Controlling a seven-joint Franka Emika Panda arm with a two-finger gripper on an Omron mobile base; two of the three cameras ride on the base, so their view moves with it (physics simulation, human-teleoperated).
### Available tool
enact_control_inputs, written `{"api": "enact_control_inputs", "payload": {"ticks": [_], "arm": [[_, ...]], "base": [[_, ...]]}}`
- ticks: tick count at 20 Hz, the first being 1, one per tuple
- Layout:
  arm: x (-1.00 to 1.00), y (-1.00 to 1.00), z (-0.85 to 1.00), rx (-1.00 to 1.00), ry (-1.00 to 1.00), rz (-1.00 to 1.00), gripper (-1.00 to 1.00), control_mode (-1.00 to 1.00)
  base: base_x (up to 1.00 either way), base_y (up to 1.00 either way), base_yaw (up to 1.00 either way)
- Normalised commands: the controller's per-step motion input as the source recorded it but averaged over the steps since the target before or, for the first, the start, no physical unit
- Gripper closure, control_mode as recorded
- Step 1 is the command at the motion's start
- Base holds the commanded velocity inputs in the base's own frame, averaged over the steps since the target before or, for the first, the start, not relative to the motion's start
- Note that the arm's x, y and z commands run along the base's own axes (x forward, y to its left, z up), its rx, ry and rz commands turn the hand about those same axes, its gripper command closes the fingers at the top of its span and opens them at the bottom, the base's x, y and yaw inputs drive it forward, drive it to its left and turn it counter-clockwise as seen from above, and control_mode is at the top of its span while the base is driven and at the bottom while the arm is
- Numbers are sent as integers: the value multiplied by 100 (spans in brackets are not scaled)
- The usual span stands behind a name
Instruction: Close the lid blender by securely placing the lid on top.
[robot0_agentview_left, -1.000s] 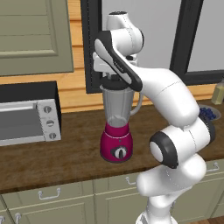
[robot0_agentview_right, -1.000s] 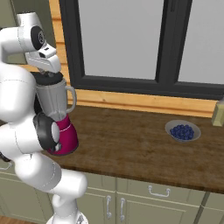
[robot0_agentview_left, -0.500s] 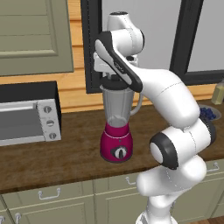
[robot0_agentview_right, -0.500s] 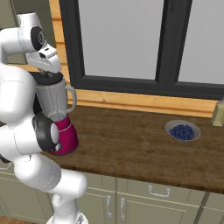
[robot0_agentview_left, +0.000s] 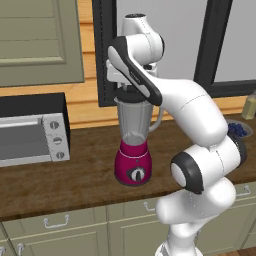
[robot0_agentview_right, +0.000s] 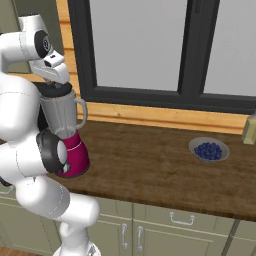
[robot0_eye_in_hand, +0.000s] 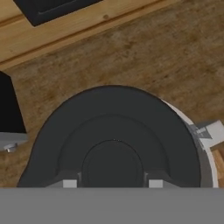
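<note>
Black flat round lid (robot0_eye_in_hand: 114, 140) sitting on the clear tapered jar of the magenta-based blender (robot0_agentview_left: 134, 142), gripper (robot0_eye_in_hand: 111, 183) straddling its knob, finger spread unclear; placement looking nearly done, releasing and retreating remaining

A home kitchen: wooden counter (robot0_agentview_right: 150, 165) over green cabinets (robot0_agentview_left: 75, 227), toaster oven (robot0_agentview_left: 30, 132) at left, window (robot0_agentview_right: 150, 45) behind.

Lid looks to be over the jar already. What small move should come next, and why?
Probably release and lift straight up. The lid sits on the blender jar's rim, nearly centred, with a sliver of rim showing on one side in the hand view. The tool straddles the lid's centre knob. If it isn't seated, a slight press down first.
</note>
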Motion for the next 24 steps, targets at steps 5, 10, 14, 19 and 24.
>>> {"api": "enact_control_inputs", "payload": {"ticks": [5, 10, 14, 19, 24], "arm": [[-8, -2, -15, 0, 0, -3, 100, -100], [34, -10, -10, 0, 0, -13, 100, -100], [6, -4, -13, 0, 0, -8, 100, -100], [-42, 0, -21, 0, 0, -1, 100, -100], [-39, 0, -4, 0, 0, 0, 100, -100]], "base": [[0, 0, 0], [0, 0, 0], [0, 0, 0], [0, 0, 0], [0, 0, 0]]}}
